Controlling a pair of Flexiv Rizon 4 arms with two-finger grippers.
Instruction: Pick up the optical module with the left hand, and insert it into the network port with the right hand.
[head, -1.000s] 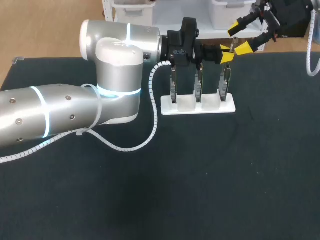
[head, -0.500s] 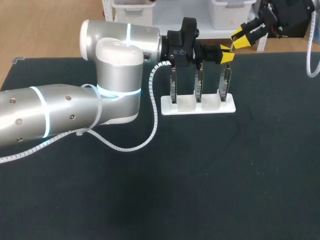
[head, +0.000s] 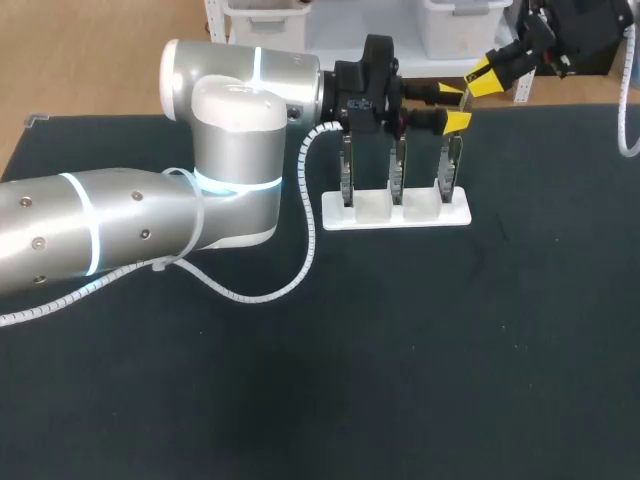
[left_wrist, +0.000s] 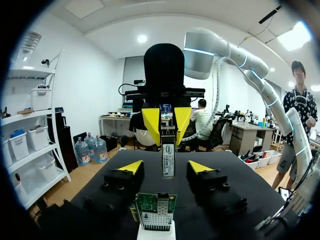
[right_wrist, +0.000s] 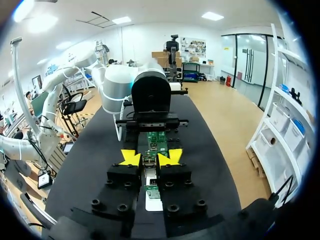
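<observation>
The optical module (left_wrist: 168, 156), a slim metal bar with a label, hangs from my right gripper (left_wrist: 167, 120), whose yellow tips pinch its upper end. In the right wrist view my right gripper (right_wrist: 149, 158) is shut on the module (right_wrist: 149, 160). My left gripper (left_wrist: 166, 167) stands open, its tips on either side of the module's lower end without touching it. From the head camera, my left gripper (head: 455, 106) is above the rightmost circuit board (head: 450, 165), and my right gripper (head: 482, 78) is just behind it. The board's network port (left_wrist: 156, 201) lies directly below the module.
A white stand (head: 395, 212) holds three upright circuit boards in a row at the middle back of the black table (head: 420, 350). My left arm (head: 220, 170) lies across the left side, with its white cable looping down beside the stand.
My right gripper closed onto the module's far end, then my left gripper opened and let the module go. Both arms stayed almost in place.
</observation>
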